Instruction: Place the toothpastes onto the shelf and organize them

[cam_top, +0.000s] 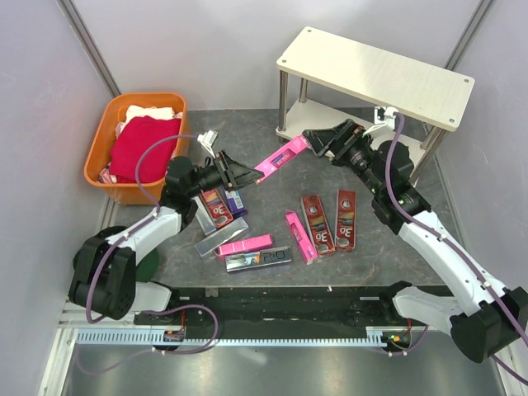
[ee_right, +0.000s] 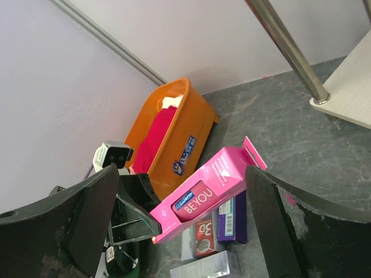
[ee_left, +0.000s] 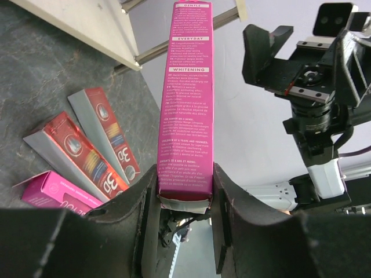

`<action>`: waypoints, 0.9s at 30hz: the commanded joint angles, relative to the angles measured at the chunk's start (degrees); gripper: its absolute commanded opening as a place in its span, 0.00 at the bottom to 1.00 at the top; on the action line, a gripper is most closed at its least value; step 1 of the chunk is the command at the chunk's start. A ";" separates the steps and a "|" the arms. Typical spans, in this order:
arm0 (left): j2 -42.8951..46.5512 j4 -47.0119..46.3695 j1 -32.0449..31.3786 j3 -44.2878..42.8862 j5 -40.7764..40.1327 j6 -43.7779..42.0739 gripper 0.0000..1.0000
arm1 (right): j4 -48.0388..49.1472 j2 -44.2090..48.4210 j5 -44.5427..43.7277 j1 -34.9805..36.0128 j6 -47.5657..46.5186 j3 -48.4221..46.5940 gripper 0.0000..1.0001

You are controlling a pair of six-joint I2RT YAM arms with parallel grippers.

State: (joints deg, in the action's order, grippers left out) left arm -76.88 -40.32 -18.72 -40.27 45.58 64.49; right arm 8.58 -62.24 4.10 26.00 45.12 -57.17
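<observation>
A bright pink toothpaste carton hangs in the air between the two arms, tilted up toward the shelf. My left gripper is shut on its lower end; in the left wrist view the carton stands squeezed between both fingers of that gripper. My right gripper is open just off the carton's upper end, and in the right wrist view the carton lies beyond that gripper's wide-spread fingers without touching them. Several more toothpastes lie on the table: dark red, pink, silver, purple.
An orange basket with red cloth stands at the left. The shelf's metal leg and lower board are close to the right gripper. White walls enclose the table on three sides.
</observation>
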 commanded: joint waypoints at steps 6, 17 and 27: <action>-8.52 -2.58 0.17 -4.10 -0.14 -2.79 0.02 | -2.42 2.47 -3.57 -0.77 -4.87 -3.92 0.98; -32.70 -7.32 -3.16 -24.64 -3.91 6.61 0.02 | -3.83 3.44 -3.75 -1.39 -5.84 -4.88 0.98; -52.57 -4.43 -6.59 -46.72 -15.52 15.13 0.02 | -4.53 5.11 -2.08 -1.57 -6.01 -6.20 0.98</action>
State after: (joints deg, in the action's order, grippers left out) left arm -125.29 -43.44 -24.21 -78.19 36.80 74.41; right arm 3.97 -58.70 1.41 24.58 40.16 -60.27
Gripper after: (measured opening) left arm 0.410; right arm 0.982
